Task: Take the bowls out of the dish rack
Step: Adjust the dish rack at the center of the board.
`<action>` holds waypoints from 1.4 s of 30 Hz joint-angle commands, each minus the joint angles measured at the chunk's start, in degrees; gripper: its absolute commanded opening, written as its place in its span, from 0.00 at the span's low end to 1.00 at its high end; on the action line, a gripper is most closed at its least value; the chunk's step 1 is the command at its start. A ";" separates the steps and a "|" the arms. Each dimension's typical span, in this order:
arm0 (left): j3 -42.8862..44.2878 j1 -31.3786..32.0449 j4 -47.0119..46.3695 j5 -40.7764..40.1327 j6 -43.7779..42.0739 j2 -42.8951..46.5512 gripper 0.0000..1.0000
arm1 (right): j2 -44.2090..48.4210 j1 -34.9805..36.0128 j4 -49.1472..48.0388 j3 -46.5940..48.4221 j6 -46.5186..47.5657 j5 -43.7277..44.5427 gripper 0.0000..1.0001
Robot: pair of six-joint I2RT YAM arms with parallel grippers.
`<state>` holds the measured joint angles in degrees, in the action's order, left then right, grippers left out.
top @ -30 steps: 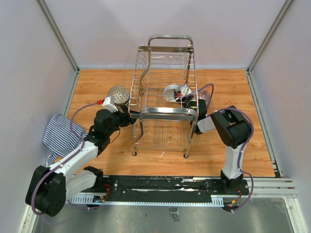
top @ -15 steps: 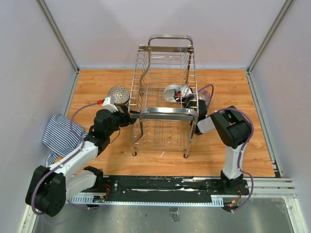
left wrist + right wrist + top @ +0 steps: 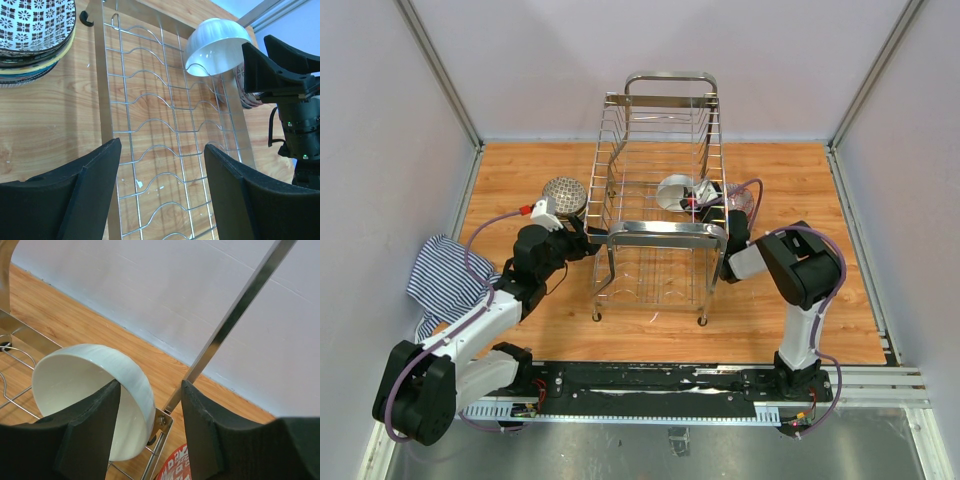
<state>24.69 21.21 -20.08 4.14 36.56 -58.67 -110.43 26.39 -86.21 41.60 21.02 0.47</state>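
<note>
A wood-grain table (image 3: 510,170) sits boxed in by plain pale walls (image 3: 540,60) on three sides, with aluminium posts (image 3: 439,72) at the far corners. A black rail (image 3: 650,378) lines its near edge. Light is even.

**Striped Cloth on the Wooden Tabletop**

A crumpled blue-and-white striped cloth (image 3: 442,272) is being seen lying at the left edge of a light-brown wooden tabletop (image 3: 520,185), which is being enclosed by pale white walls (image 3: 550,60) and silver metal corner posts (image 3: 438,70).
</note>
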 commanded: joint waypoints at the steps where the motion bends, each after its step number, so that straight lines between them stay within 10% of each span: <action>1: 1.59 0.37 -2.79 0.39 0.49 0.05 0.73 | 3.12 0.94 -3.58 -1.67 2.62 1.86 0.52; 42: -1.13 0.42 -5.37 0.31 0.93 0.76 0.73 | -1.75 3.84 2.76 2.21 13.71 6.03 0.36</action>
<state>24.34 21.21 -23.11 4.62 37.56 -58.33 -111.07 29.23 -82.21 42.06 33.43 5.69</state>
